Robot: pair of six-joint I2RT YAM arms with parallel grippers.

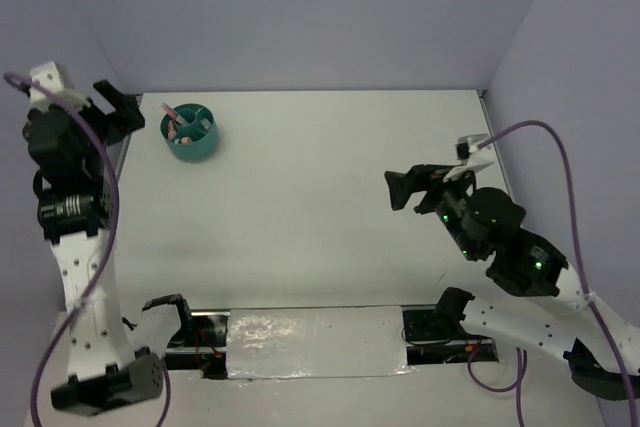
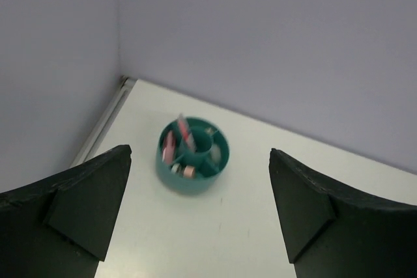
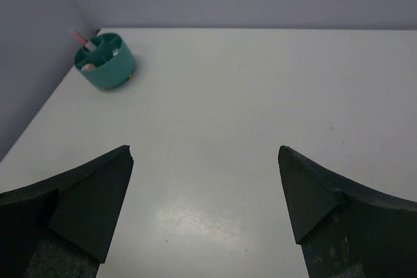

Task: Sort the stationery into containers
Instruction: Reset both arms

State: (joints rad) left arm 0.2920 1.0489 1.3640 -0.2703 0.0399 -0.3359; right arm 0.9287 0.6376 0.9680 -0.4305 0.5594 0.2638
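- Table (image 1: 300, 207): white; teal cup (image 1: 190, 131) stands upright near its far-left corner.
- Left arm: reared up along the left edge. Left end effector (image 1: 120, 112) spread wide, holding nothing, near the cup and pointing nearly level, high above the table.
- Right arm: elbow bent. Right end effector (image 1: 403, 192) spread wide, holding nothing, facing left, well apart from the cup.
- Cup contents: pink pen (image 2: 184, 128) leaning in one compartment; other small pieces too small to identify.
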